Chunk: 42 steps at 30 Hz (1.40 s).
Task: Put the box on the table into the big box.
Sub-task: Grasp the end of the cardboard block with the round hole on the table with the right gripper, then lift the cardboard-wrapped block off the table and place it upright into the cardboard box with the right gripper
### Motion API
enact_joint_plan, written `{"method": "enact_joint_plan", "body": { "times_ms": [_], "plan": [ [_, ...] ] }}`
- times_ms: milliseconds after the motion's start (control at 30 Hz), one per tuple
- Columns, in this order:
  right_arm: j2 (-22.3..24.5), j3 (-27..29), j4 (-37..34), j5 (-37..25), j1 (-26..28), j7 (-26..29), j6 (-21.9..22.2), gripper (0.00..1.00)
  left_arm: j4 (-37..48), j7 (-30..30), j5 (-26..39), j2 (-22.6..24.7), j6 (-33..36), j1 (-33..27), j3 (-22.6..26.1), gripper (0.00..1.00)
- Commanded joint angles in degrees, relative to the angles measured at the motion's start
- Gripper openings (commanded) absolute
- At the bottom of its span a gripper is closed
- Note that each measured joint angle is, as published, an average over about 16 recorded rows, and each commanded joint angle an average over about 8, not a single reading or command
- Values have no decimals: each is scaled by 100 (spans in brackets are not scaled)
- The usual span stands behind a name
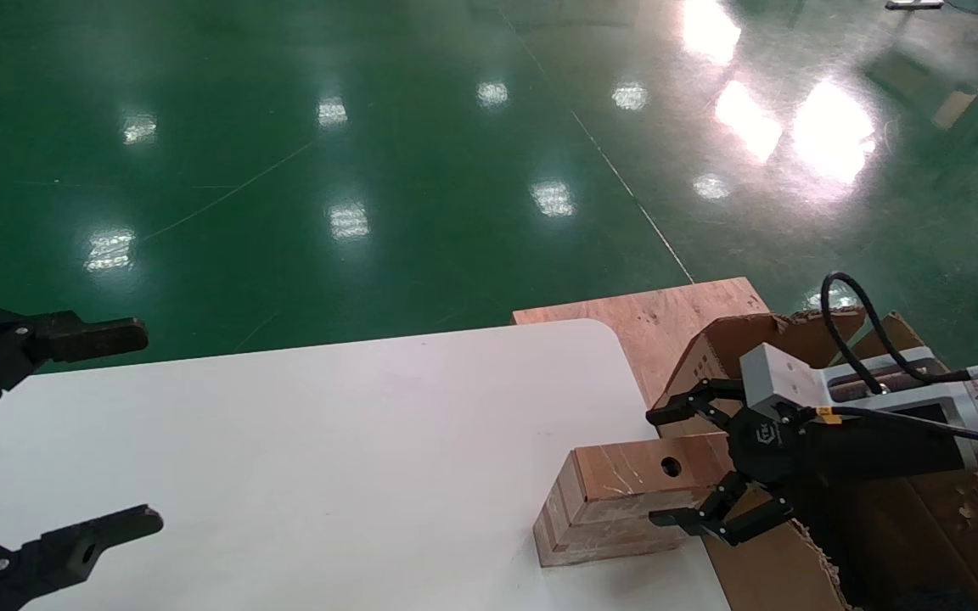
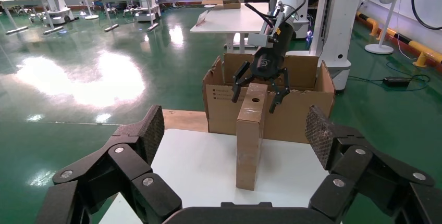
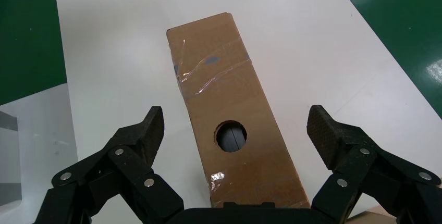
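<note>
The box (image 1: 616, 501) is a small light-brown block with a round hole in its top face. It stands on edge on the white table (image 1: 328, 441), near the table's right edge. My right gripper (image 1: 661, 468) is open, with one finger on each side of the box's near end, not touching it. The right wrist view shows the box (image 3: 234, 125) between the open fingers (image 3: 140, 135). The big box (image 1: 710, 356) is a brown carton just right of the table, under my right arm. My left gripper (image 1: 143, 424) is open and empty at the table's left.
A flat plywood board (image 1: 667, 314) lies under the carton, beyond the table's rounded corner. Glossy green floor surrounds the table. The left wrist view shows the box (image 2: 250, 135), the carton (image 2: 297, 114) behind it, and other tables and a fan farther off.
</note>
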Motion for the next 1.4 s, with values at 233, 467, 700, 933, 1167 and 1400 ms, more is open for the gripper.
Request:
{"method": "enact_joint_plan", "body": {
  "times_ms": [233, 467, 700, 933, 1167, 1400],
  "plan": [
    [2, 1, -4, 0, -2, -1, 0, 0, 0, 0, 0, 0, 0, 0, 0, 0],
    [4, 1, -7, -1, -2, -1, 0, 0, 0, 0, 0, 0, 0, 0, 0, 0],
    [6, 1, -10, -1, -2, -1, -1, 0, 0, 0, 0, 0, 0, 0, 0, 0],
    [7, 1, -10, 0, -2, -1, -2, 0, -1, 0, 1, 0, 0, 0, 0, 0],
    [18, 35, 3, 205, -14, 197, -105, 0, 0, 0, 1, 0, 0, 0, 1, 0],
    [303, 129, 436, 643, 239, 1092, -242, 0, 2, 1, 1, 0, 1, -1, 2, 0]
  ]
}}
